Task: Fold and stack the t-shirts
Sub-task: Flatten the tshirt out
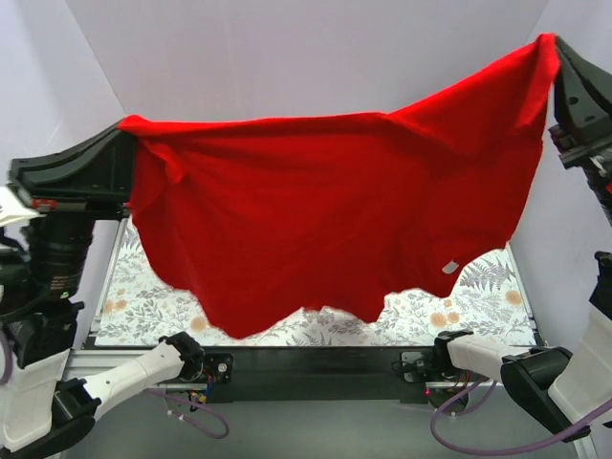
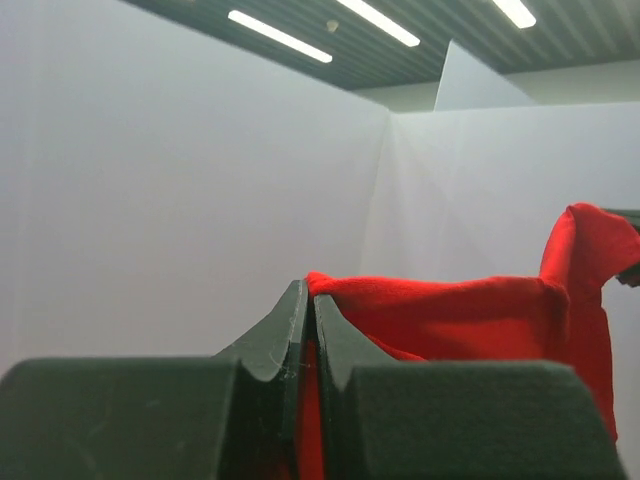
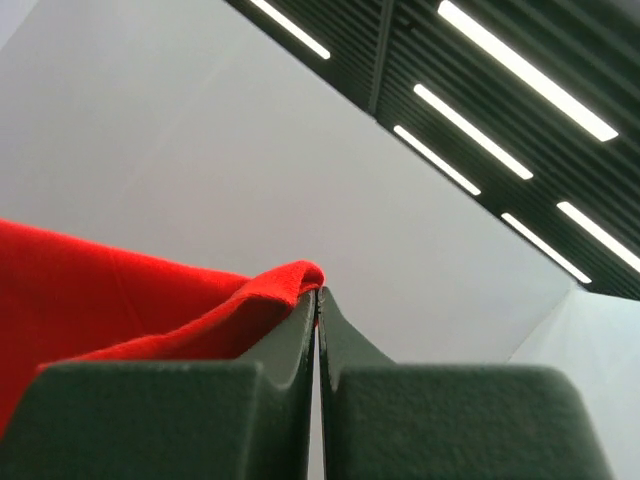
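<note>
Fabric of one red t-shirt (image 1: 325, 210) hangs spread above the floral tablecloth (image 1: 478, 306), its top edge stretched between two pincers: left gripper (image 2: 308, 295) and right gripper (image 3: 318, 297) each clamp an upper corner.

Top external: high behind the arm bases (image 1: 206, 367) at 6 o'clock, facing forward and down, far enough to take in the grey floral tabletop (image 1: 488, 306) and the whole bright red soft cloth t-shirt (image 1: 325, 220). Left wrist: close behind the left jaws, tilted up toward white walls (image 2: 180, 200) and ceiling light strips (image 2: 280, 36). Right wrist: equally close behind the right jaws, aimed up. Shared by all three: the t-shirt.
</note>
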`<state>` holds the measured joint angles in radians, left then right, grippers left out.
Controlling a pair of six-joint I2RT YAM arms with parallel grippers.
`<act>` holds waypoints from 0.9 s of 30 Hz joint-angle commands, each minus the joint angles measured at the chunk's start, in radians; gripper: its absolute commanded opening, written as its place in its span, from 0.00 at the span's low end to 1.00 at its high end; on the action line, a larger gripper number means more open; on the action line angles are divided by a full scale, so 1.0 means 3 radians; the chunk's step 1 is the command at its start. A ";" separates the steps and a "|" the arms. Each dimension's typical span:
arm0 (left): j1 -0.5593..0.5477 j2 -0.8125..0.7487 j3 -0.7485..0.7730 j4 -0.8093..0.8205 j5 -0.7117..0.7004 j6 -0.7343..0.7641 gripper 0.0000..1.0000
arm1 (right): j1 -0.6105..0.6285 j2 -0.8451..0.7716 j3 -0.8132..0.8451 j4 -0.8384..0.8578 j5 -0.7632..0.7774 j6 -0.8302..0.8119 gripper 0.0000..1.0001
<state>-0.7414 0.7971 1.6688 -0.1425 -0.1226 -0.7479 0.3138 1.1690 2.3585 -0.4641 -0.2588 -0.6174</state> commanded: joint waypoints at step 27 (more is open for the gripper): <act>0.2016 0.3089 -0.1842 0.0864 0.0296 -0.1327 0.00 | 0.0079 0.3215 -0.1276 0.1235 0.0305 0.0509 0.01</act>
<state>-0.1577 1.6707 1.0264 0.1162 -0.1471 -1.1202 0.3237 2.1246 1.8828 -0.2272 -0.2340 -0.4694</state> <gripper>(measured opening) 0.019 0.020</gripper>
